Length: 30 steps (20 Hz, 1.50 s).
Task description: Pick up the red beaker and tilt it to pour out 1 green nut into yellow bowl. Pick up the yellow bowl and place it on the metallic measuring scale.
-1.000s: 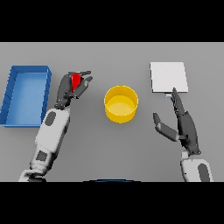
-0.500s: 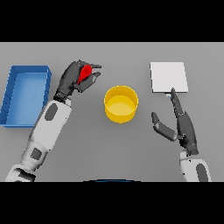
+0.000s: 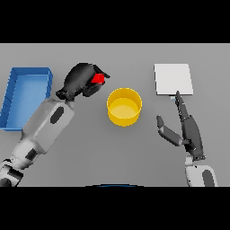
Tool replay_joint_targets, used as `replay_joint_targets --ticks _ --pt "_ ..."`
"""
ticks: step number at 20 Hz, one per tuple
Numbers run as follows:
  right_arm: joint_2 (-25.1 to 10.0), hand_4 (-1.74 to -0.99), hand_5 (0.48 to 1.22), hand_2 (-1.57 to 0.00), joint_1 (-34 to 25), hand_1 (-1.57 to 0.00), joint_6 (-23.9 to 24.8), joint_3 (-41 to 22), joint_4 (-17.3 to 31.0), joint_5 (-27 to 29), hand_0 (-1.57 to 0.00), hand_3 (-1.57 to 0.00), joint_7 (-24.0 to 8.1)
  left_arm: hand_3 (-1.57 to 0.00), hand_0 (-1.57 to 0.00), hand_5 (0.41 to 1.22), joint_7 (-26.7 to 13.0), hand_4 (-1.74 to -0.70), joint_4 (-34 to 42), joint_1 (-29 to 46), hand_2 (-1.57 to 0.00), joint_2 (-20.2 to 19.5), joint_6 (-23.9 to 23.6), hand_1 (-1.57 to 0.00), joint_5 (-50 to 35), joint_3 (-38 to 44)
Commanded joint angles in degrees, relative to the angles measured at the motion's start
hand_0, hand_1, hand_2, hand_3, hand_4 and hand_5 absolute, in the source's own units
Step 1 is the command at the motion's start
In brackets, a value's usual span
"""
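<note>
The left robot hand point(image 3: 81, 81) is clenched round the red beaker point(image 3: 98, 79), of which only a small red patch shows between the dark fingers. Over the last second this hand has lifted off the tabletop point(image 3: 90, 152) and carried the beaker toward the yellow bowl point(image 3: 124, 106); a second ago it sat lower and nearer the blue bin point(image 3: 24, 96), half a second ago it was already raised, and now the beaker's visible end sits just beside the bowl's upper left rim, pointing toward it. That suggests the pick-up is done and the pour is about to begin or just beginning; the beaker looks tipped toward the bowl, though the fingers hide too much of it to be sure of the angle.

The right robot hand point(image 3: 188, 130) is held over the tabletop with fingers straight and thumb spread, holding nothing, its fingertip close below the pale square measuring scale point(image 3: 173, 79). It has barely shifted across the three moments.

As for contents, the yellow bowl stands upright between the two hands, and its inside shows only yellow: no green nut can be seen in it, so the pour does not appear to have delivered anything. The nut itself is not visible anywhere; it is presumably inside the beaker, hidden by the hand. The blue bin on the left shows only its blue floor. The scale carries nothing, and the bowl is well apart from it.
</note>
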State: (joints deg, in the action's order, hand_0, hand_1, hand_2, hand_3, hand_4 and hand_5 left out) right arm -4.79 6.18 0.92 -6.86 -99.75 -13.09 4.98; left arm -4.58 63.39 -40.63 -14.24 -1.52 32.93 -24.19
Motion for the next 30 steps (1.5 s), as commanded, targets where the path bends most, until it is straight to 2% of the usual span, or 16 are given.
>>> replay_joint_targets --ticks 1,6,9,14,16,18,20,23,24,25,30 --pt "0.33 -1.267 0.72 0.0 0.25 0.0 0.12 0.08 0.37 0.22 0.0 0.0 0.54 -1.57 -1.57 1.134 -0.73 -1.74 -1.26 -1.66 -1.57 -0.35 0.68 -1.57 2.64 -2.32" --pt "0.32 -1.264 0.717 0.0 -0.28 0.0 -0.28 0.28 0.86 0.75 0.0 0.0 0.53 -1.57 -1.57 1.193 0.67 -1.74 -6.97 -9.34 -1.57 -2.31 4.95 -1.57 11.03 -10.97" --pt "0.78 -1.258 0.697 0.0 -0.5 0.0 0.1 0.15 1.44 0.47 0.0 0.0 1.34 -1.57 -1.57 1.206 2.32 -1.61 -10.33 -14.63 -1.57 -2.39 8.93 -1.57 14.93 -15.96" --pt "1.28 -1.22 0.657 0.0 -1.04 0.0 1.14 1.17 1.57 1.1 0.0 0.0 -0.26 -1.57 -1.57 1.216 4.68 -1.69 -13.86 -20.53 -1.57 -1.74 15.32 -1.57 18.4 -23.12" --pt "1.81 -1.198 0.65 0.0 -0.06 0.0 1.32 0.13 1.64 0.01 0.0 0.0 1.45 -1.57 -1.57 1.218 5.08 -1.71 -15.86 -22.78 -1.57 -1.17 16.89 -1.57 20.16 -26.12" --pt "1.9 -1.195 0.647 0.0 -0.69 0.0 2.09 0.19 2.1 -0.85 0.0 0.0 0.91 -1.57 -1.57 1.219 4.81 -1.72 -16.16 -24.8 -1.57 -0.69 18.96 -1.57 22.04 -29.27" --pt "1.06 -1.191 0.649 0.0 -0.19 0.0 1.67 0.61 2.05 -0.52 0.0 0.0 1.88 -1.57 -1.57 1.22 5.14 -1.73 -16.67 -26.37 -1.57 -1.17 19.99 -1.57 23.55 -31.83" --pt "1.88 -1.179 0.635 0.0 0.43 0.0 2.2 -0.13 2.29 -1.4 0.0 0.0 1.97 -1.57 -1.57 1.22 6.45 -1.73 -18.82 -28.79 -1.57 -0.5 19.99 -1.57 25.9 -35.92" --pt "1.85 -1.18 0.63 0.0 -0.64 0.0 2.45 0.46 2.49 -1.01 0.0 0.0 0.83 -1.57 -1.57 1.22 7.79 -1.74 -19.04 -29.1 -1.57 -0.45 18.91 -1.57 26.52 -37.31" --pt "1.99 -1.179 0.627 0.0 0.31 0.0 2.38 0.17 1.48 -0.89 0.0 0.0 1.77 -1.57 -1.57 1.221 8.26 -1.74 -19.61 -29.83 -1.57 -0.07 18.49 -1.57 27.41 -38.71" --pt "1.59 -1.162 0.627 0.0 -0.47 0.0 2.46 0.28 1.55 -1.32 0.0 0.0 0.48 -1.57 -1.57 1.221 9.44 -1.73 -22.62 -33.85 -1.57 1.71 16.58 -1.57 32.2 -45.9"
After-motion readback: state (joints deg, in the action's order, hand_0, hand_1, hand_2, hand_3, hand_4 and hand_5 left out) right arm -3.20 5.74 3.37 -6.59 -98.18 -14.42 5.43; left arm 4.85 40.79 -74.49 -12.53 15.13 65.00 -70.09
